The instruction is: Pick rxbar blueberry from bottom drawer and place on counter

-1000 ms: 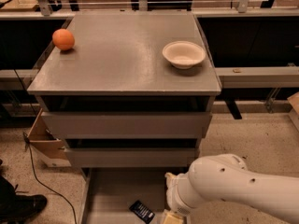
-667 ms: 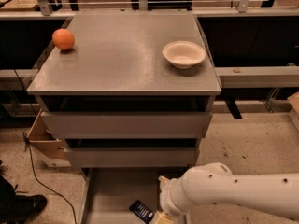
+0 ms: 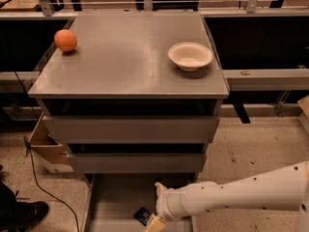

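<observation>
The rxbar blueberry (image 3: pixel 142 215), a dark flat wrapper, lies on the grey floor of the open bottom drawer (image 3: pixel 113 199), near its front. My white arm reaches in from the right, and the gripper (image 3: pixel 154 223) sits low at the bottom edge of the camera view, just right of the bar and close to it. The gripper's nearer tip runs out of view. The counter (image 3: pixel 125 57) is the matte grey top of the cabinet, above the drawers.
An orange (image 3: pixel 65 40) sits at the counter's left rear. A white bowl (image 3: pixel 190 56) sits at its right side. Two taller grey drawers (image 3: pixel 130 129) are above the bottom one. A cardboard box (image 3: pixel 43 146) and a black shoe (image 3: pixel 21 214) are on the floor to the left.
My arm has moved left and down into the bottom drawer, bringing the gripper close beside the dark bar. The bar, orange and bowl have not moved.
</observation>
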Robot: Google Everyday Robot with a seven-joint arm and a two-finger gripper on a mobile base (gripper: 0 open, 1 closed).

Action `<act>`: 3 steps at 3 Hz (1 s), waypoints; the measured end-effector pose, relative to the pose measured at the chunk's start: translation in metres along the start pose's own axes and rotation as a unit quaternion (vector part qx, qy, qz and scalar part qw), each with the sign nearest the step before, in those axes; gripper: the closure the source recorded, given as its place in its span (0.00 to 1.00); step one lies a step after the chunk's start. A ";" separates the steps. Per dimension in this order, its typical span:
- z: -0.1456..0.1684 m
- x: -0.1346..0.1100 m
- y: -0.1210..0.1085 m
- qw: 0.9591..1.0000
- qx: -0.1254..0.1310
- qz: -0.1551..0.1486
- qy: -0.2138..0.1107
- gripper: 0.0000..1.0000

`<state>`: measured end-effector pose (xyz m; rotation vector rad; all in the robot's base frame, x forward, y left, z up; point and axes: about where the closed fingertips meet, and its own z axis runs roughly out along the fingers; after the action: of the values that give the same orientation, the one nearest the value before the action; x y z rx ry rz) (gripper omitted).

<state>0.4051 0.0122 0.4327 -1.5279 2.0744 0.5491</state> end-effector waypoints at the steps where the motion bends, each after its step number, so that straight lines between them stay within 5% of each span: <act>1: 0.051 0.017 -0.005 0.999 0.005 0.011 -0.031 0.00; 3: 0.071 0.026 -0.013 0.998 0.018 0.021 -0.052 0.00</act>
<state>0.4219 0.0303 0.3601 -1.4081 2.0306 0.5918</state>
